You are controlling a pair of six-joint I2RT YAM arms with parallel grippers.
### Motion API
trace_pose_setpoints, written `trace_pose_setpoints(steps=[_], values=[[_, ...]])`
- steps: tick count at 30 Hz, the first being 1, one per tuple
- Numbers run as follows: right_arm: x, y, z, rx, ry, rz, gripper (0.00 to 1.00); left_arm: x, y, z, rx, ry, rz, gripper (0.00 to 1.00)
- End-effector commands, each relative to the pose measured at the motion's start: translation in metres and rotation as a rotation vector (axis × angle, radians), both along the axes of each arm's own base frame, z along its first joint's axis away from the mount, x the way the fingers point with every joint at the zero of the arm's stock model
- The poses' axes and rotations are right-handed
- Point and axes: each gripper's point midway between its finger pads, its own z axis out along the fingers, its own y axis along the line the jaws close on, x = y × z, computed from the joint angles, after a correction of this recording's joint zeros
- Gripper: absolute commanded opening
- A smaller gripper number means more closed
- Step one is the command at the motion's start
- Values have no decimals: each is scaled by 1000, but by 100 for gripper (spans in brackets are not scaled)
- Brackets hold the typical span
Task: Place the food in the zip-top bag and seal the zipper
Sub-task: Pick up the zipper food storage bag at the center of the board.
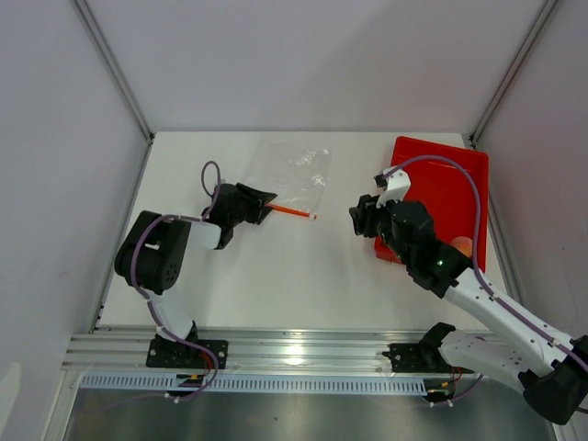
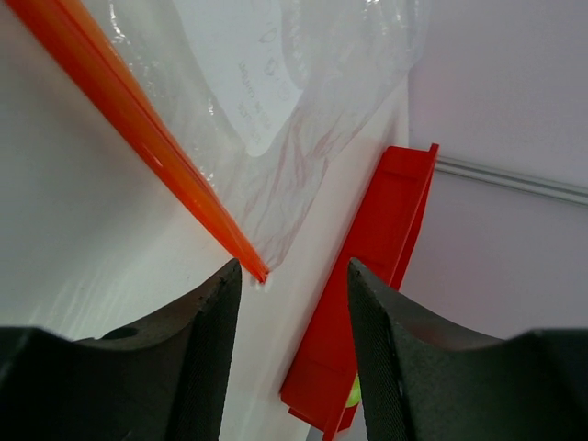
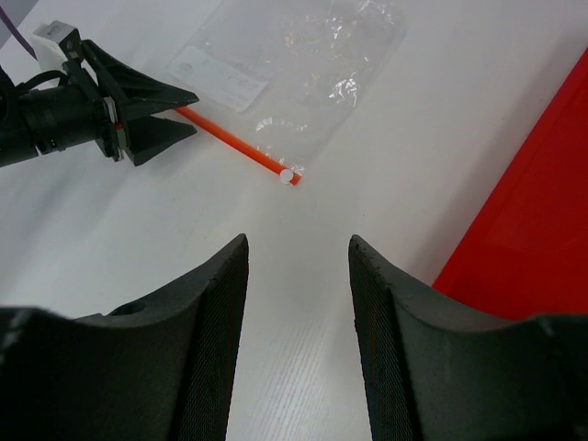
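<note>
The clear zip-top bag (image 1: 296,172) lies flat at the table's back middle, its orange-red zipper (image 1: 294,211) along the near edge. My left gripper (image 1: 270,204) is open at the zipper's left end and holds nothing. In the left wrist view the zipper (image 2: 138,119) runs past the left finger (image 2: 207,340) over the bag (image 2: 303,92). My right gripper (image 1: 360,214) is open and empty above the table, right of the bag. An orange-pink fruit (image 1: 464,246) peeks out beside the right arm. A sliver of green apple (image 2: 354,393) shows in the tray. The brown lump is hidden.
A red rectangular tray (image 1: 446,184) sits at the back right, partly under my right arm; it also shows in the left wrist view (image 2: 386,239) and the right wrist view (image 3: 533,239). Grey walls enclose the table on three sides.
</note>
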Motion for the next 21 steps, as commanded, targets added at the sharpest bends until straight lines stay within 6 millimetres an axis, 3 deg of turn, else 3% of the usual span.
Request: trace_pose_setpoints(steps=[1, 8, 13, 21], values=[[2, -1, 11, 22, -43, 1, 50, 8, -1, -2, 48, 26, 20, 54], [0, -3, 12, 26, -51, -2, 50, 14, 2, -6, 88, 30, 37, 57], [2, -1, 5, 16, -43, 2, 50, 16, 0, -20, 92, 72, 39, 56], [12, 12, -9, 11, -17, 25, 50, 25, 1, -25, 109, 79, 67, 54]])
